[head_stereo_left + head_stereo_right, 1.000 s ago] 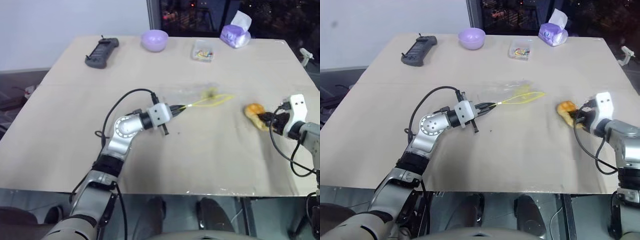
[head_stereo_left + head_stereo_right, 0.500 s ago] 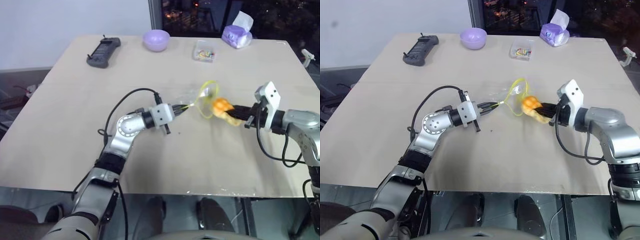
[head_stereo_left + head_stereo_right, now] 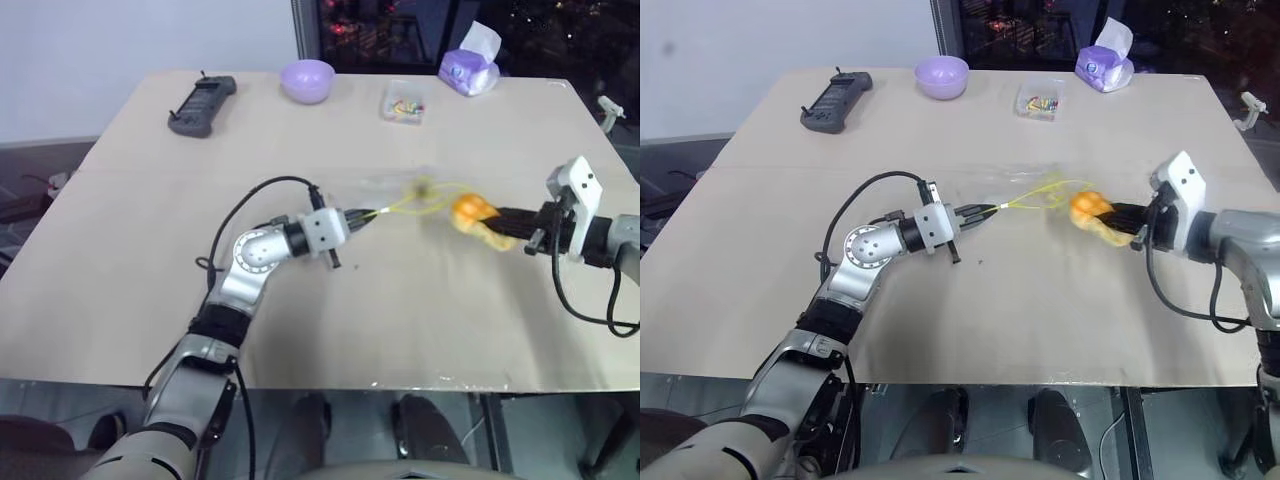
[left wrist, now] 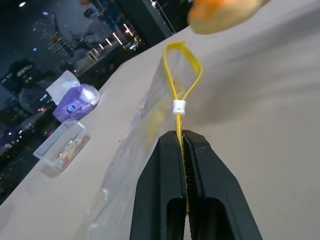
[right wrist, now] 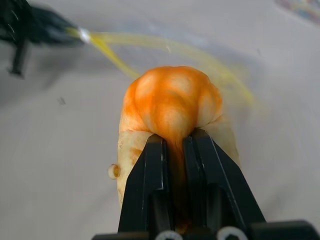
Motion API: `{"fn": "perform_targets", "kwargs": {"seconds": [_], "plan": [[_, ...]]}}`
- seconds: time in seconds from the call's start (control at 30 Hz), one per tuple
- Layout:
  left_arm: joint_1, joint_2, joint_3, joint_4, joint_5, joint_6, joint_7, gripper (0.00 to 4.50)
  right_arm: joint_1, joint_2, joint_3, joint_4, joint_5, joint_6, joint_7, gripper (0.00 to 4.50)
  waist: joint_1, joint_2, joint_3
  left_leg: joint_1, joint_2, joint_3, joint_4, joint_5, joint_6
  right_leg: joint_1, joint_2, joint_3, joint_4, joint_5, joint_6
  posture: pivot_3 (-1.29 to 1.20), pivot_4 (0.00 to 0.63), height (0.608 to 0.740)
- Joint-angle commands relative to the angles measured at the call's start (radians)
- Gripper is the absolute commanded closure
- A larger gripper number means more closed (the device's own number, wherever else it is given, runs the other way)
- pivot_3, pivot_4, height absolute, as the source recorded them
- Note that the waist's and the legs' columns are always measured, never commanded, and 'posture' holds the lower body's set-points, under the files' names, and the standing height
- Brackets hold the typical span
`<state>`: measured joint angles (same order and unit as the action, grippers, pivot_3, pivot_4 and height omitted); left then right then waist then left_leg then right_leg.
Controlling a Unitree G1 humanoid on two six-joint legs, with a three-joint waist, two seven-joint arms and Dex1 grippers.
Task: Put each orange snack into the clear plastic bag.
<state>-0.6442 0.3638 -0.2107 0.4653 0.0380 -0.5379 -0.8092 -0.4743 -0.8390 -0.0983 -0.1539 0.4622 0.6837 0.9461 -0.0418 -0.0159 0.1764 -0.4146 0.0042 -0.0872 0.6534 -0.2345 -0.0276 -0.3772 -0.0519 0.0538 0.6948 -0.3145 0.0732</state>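
Left gripper (image 3: 362, 214) was clamped on the yellow strip of the clear plastic bag (image 3: 400, 190), which lay near the table's (image 3: 120, 250) middle. Just right of the bag, the right gripper (image 3: 1110, 218) pinched the orange snack (image 3: 1089, 207), held above the tabletop.

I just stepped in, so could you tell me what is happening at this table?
The robot is bagging a snack. Its left hand is shut on the yellow strip of the clear plastic bag, holding it over the table. Its right hand grips the orange snack beside the bag; the snack is not inside yet.
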Motion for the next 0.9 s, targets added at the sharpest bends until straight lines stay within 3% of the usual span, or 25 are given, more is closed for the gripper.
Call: {"fn": "perform_targets", "kwargs": {"seconds": [0.03,0.37,0.67,0.9], "plan": [[-0.026,-0.004,-0.007,-0.003,-0.001,-0.033,-0.004,4.50,-0.039,0.014,0.036,-0.001,-0.009,0.010,-0.006,4.42,0.002,0.000,0.000,0.000,0.000,0.000,0.000,0.000,0.000,0.000,0.000,0.000,0.000,0.000,0.000,0.00,0.150,0.740],[-0.023,-0.004,-0.007,-0.010,-0.010,-0.037,-0.013,4.50,-0.092,0.064,0.110,0.099,-0.056,-0.007,-0.006,4.42,0.004,0.000,0.000,-0.001,-0.001,-0.001,0.000,0.000,0.000,0.000,-0.001,-0.001,-0.001,0.000,0.000,0.00,0.150,0.740],[-0.035,0.011,-0.041,-0.007,-0.022,-0.104,-0.091,4.50,-0.239,0.180,0.121,0.209,-0.055,0.127,-0.077,4.42,-0.001,0.000,0.000,-0.001,-0.001,0.000,0.000,0.000,0.000,-0.001,-0.001,0.000,0.000,0.000,0.000,0.00,0.150,0.740],[-0.081,0.008,-0.050,0.066,-0.016,-0.168,-0.134,4.50,-0.269,0.185,0.229,0.230,-0.130,0.177,-0.078,4.42,0.003,0.000,0.000,-0.001,-0.001,-0.001,0.000,0.000,0.000,-0.001,-0.001,-0.001,-0.001,0.000,0.000,0.00,0.150,0.740]]}}
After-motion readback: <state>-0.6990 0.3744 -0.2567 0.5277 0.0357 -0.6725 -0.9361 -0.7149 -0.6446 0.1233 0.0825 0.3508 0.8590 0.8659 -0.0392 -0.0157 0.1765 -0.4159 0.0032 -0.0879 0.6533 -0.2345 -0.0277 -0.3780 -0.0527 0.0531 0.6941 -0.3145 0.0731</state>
